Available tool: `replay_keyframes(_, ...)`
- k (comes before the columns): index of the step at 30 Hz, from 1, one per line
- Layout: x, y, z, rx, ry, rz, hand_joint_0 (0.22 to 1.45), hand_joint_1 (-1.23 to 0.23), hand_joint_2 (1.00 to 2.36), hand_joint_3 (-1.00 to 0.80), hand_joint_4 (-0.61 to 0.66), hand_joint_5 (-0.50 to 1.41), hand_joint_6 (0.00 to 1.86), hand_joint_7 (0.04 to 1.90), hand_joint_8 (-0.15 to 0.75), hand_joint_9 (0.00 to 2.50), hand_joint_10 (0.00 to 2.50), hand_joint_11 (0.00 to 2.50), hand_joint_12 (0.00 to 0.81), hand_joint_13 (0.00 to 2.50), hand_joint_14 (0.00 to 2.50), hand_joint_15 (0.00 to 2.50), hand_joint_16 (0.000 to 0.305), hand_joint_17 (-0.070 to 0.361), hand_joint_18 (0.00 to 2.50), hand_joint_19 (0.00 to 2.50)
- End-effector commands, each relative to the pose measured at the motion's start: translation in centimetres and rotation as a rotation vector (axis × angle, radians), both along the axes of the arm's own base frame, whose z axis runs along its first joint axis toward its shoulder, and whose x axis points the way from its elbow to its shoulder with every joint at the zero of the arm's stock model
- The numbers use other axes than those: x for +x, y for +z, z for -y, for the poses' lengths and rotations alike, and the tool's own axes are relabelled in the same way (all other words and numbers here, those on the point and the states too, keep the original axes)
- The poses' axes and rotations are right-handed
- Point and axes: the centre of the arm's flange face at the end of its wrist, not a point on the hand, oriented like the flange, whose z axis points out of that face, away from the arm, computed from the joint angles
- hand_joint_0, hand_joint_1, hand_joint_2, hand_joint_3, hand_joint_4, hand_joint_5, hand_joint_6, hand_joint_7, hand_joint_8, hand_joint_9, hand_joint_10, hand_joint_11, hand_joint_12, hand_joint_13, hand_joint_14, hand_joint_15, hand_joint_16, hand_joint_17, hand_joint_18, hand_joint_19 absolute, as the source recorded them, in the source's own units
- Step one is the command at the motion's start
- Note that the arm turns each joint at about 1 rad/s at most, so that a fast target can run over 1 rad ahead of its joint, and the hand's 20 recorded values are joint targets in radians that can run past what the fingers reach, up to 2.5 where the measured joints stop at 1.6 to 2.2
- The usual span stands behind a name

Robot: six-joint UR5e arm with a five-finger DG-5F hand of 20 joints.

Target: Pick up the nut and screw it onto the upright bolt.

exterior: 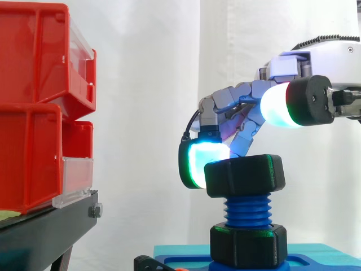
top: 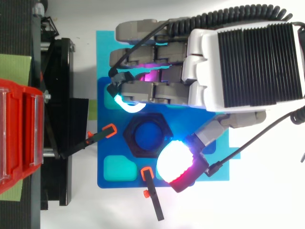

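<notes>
Two red bins (exterior: 34,107) sit stacked on a black stand (exterior: 45,228) before a white curtain (exterior: 146,84). Two orange-tipped clamps (top: 97,137) meet a blue plate (top: 119,185).

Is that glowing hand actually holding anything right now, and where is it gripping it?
Nothing seems gripped. One curled fingertip of the hand lies against the side of the upper nut on the bolt; the thumb hangs above it, apart.

Side camera: level with the nut (exterior: 244,175) on the bolt (exterior: 248,212), set close, facing across the work, red bins (exterior: 39,107) at its left edge. Top camera: overhead, close, facing straight down. Shared: nut, bolt, blue base (top: 104,148), bins, hand (top: 157,90).
</notes>
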Motion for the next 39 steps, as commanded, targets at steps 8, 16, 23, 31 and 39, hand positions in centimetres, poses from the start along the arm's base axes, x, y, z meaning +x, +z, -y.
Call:
replay_keyframes(8, 0.0, 0.0, -0.3, 0.001, 0.004, 0.001, 0.53, -0.15, 1.00, -0.50, 0.14, 0.03, 0.60, 1.24, 0.230, 1.07, 0.00, 0.00, 0.183, 0.69, 0.00, 0.00, 0.018, 0.041, 0.42, 0.03)
replay_keyframes(16, 0.0, 0.0, 0.1, 0.003, -0.001, 0.002, 0.54, -0.19, 1.00, -0.50, 0.06, 0.04, 0.70, 1.06, 0.210, 1.36, 0.00, 0.03, 0.118, 0.95, 0.00, 0.00, 0.010, 0.022, 0.69, 0.16)
replay_keyframes(23, -0.4, 0.9, 1.7, 0.006, -0.011, 0.003, 0.54, -0.21, 1.00, -0.50, 0.04, 0.05, 0.70, 1.06, 0.190, 1.51, 0.00, 0.10, 0.097, 1.05, 0.00, 0.00, 0.005, 0.012, 0.78, 0.17)
replay_keyframes(31, -1.0, 4.2, 3.8, 0.003, 0.004, -0.010, 0.53, -0.18, 1.00, -0.50, 0.08, 0.04, 0.63, 1.22, 0.180, 1.37, 0.00, 0.07, 0.129, 0.95, 0.00, 0.00, 0.011, 0.025, 0.67, 0.16)
replay_keyframes(39, -0.4, 6.3, 3.4, -0.004, 0.009, 0.013, 0.52, -0.14, 1.00, -0.50, 0.21, -0.03, 0.50, 1.10, 0.194, 1.16, 0.00, 0.05, 0.174, 0.79, 0.00, 0.00, 0.019, 0.044, 0.55, 0.19)
